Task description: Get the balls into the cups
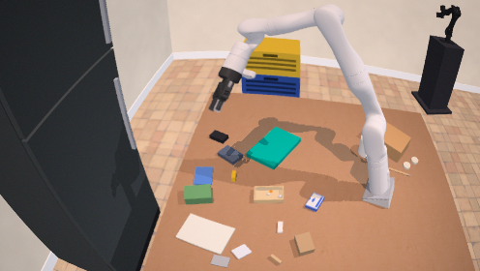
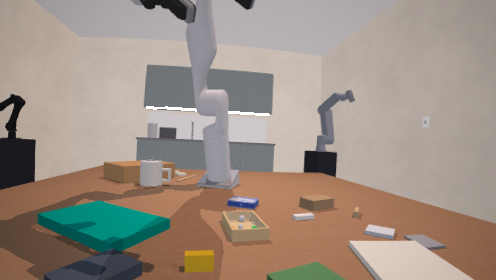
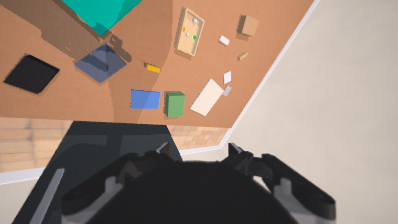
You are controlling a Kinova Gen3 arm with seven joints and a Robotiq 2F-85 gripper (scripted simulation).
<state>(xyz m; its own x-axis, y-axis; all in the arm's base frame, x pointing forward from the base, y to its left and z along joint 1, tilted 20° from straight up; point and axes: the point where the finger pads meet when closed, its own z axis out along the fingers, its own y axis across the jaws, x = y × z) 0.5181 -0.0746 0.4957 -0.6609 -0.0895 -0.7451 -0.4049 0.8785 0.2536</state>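
The covered wooden puzzle (image 1: 268, 194) is a small shallow tan box lying flat on the brown table top, near the middle front. In the exterior view the puzzle (image 2: 245, 225) shows two pale balls and a green spot inside. In the wrist view the puzzle (image 3: 189, 30) shows orange and green spots and a pale ball; which ball is where I cannot tell. My gripper (image 1: 216, 105) hangs high above the far left of the table, far from the puzzle, open and empty. Its fingers frame the lower wrist view.
A teal slab (image 1: 274, 146), a dark blue box (image 1: 230, 155), a black block (image 1: 219, 136), a yellow block (image 1: 233, 175), blue (image 1: 203, 175) and green (image 1: 197, 194) boxes, a cream board (image 1: 205, 233) and small blocks lie around. A black cabinet (image 1: 63, 131) stands left. The arm base (image 1: 378, 194) is right.
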